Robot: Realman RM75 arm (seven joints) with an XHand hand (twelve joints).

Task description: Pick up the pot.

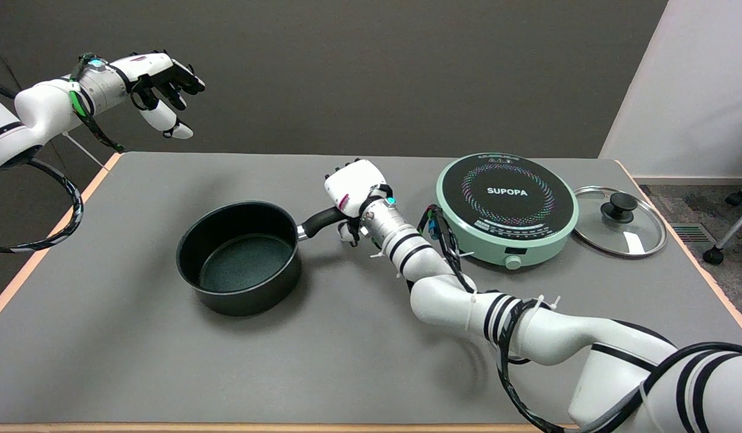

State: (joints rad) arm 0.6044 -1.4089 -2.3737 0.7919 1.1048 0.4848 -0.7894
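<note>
A black pot (239,258) with a dark speckled inside stands on the grey table (136,361), left of centre. Its black handle (318,221) points right and slightly away from me. My right hand (354,191) is at the far end of that handle, back of the hand facing up, fingers curled over the top and the thumb showing underneath. The hand grips the handle. The pot's base appears to rest on the table, with a shadow close around it.
A mint-green induction cooker (508,207) labelled SUPOPA stands right of the hand, close to my forearm. A glass lid (620,219) with a black knob lies at the far right edge. The idle left hand (160,81) hangs in the air at upper left.
</note>
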